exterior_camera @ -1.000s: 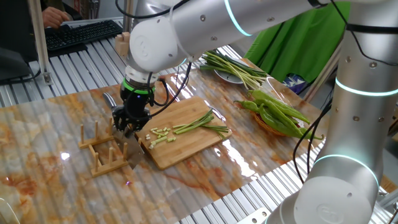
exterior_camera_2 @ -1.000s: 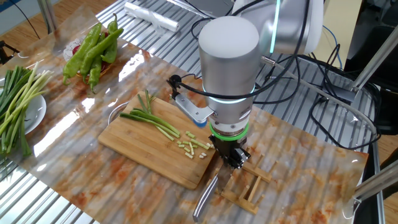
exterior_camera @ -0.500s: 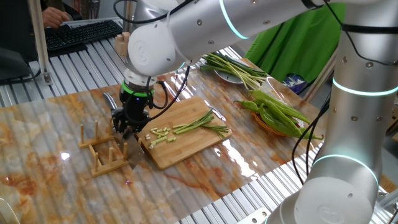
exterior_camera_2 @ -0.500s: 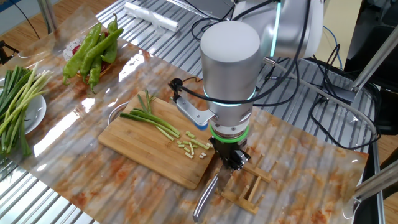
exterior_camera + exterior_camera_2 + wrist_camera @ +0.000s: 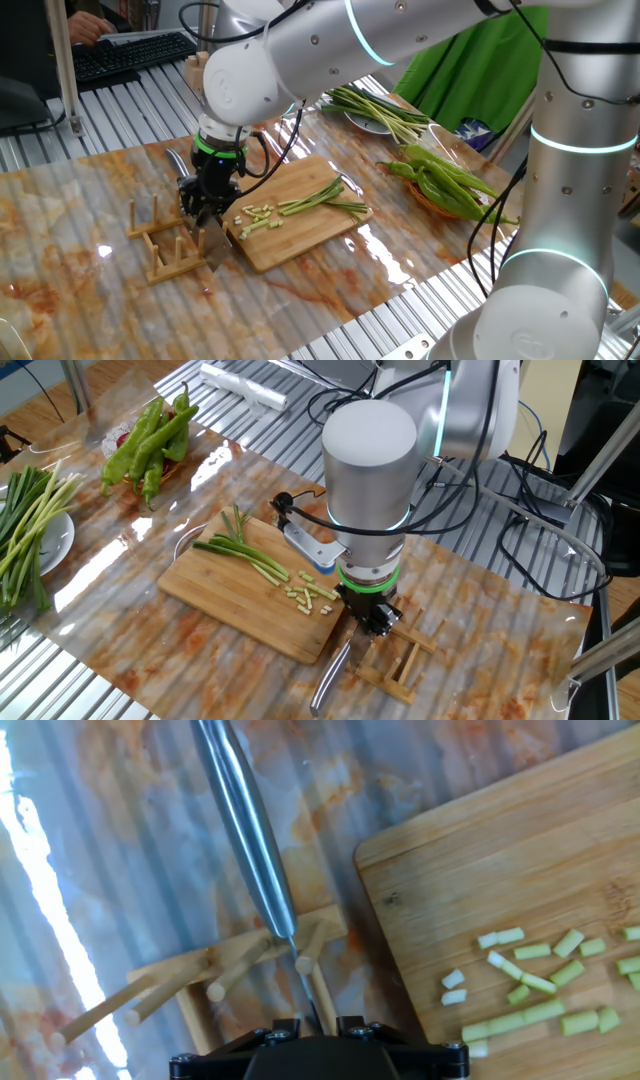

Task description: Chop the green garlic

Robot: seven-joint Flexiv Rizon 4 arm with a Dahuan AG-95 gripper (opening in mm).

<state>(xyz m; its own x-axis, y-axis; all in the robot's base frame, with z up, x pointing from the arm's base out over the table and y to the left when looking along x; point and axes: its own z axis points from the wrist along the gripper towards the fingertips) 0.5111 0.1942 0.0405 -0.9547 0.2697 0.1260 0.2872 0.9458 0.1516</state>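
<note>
A wooden cutting board point(image 5: 300, 225) lies on the marbled tabletop point(image 5: 80, 220), and just beside its corner stands a small wooden peg rack point(image 5: 165, 245) with a knife point(image 5: 245, 840) passing between its pegs. Glossy green peppers point(image 5: 148, 440) lie heaped near one tabletop edge, and a plate point(image 5: 55, 545) of long uncut stalks point(image 5: 25, 520) sits close beside them.

A glossy silver-grey arm point(image 5: 300, 50) with glowing cyan and green joint rings, trailing black cables, ends in a black tool point(image 5: 200, 205).

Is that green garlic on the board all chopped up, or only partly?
Partly. Short cut bits lie near one end of the cutting board, while longer uncut stalks still lie beside them.
</note>
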